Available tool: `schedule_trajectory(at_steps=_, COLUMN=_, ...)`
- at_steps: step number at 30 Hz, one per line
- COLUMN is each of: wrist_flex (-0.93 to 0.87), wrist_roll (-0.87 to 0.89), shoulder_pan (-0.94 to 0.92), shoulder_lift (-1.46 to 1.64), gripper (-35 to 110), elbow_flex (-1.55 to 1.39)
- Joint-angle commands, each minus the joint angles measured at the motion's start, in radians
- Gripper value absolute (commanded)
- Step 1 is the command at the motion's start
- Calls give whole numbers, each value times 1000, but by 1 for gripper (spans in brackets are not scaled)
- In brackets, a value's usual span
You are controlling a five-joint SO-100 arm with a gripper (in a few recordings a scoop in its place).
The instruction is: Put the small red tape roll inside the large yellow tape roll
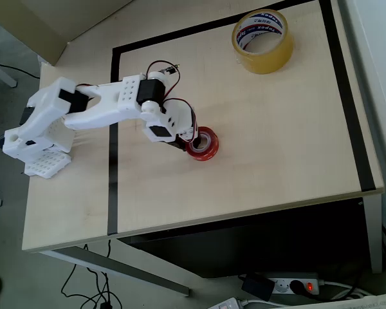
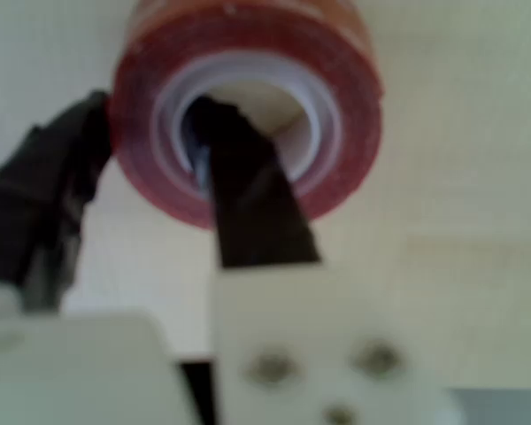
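The small red tape roll (image 1: 208, 148) lies flat on the light wooden table, near the middle and a little toward the front. My gripper (image 1: 192, 143) comes in from its left. In the wrist view the roll (image 2: 336, 80) sits right at the fingertips: one black finger (image 2: 248, 195) reaches into the white core and the other black finger (image 2: 53, 195) presses the outside of the red wall, so my gripper (image 2: 150, 133) is shut on the wall. The large yellow tape roll (image 1: 267, 59) lies flat at the far right of the table, well apart from the red one.
A black tape line (image 1: 113, 161) frames the work area on the table (image 1: 276, 161). The white arm base (image 1: 38, 138) stands at the left edge. The table's front edge (image 1: 244, 215) is a fair way below the red roll. Open tabletop lies between the two rolls.
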State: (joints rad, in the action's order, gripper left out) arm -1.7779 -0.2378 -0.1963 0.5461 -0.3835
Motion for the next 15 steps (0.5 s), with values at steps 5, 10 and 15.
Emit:
schedule_trajectory(at_steps=5, wrist_flex=-31, wrist_roll=-14, shoulder_pan=-2, shoulder_lift=81, gripper=0, elbow_flex=144)
schedule_trajectory(at_steps=10, wrist_flex=-31, wrist_roll=-21, shoulder_pan=-5, shoulder_lift=121, gripper=18, elbow_flex=129)
schedule_trajectory(at_steps=15, wrist_flex=-31, wrist_roll=-23, shoulder_pan=0, shoulder_lift=207, gripper=22, elbow_flex=84)
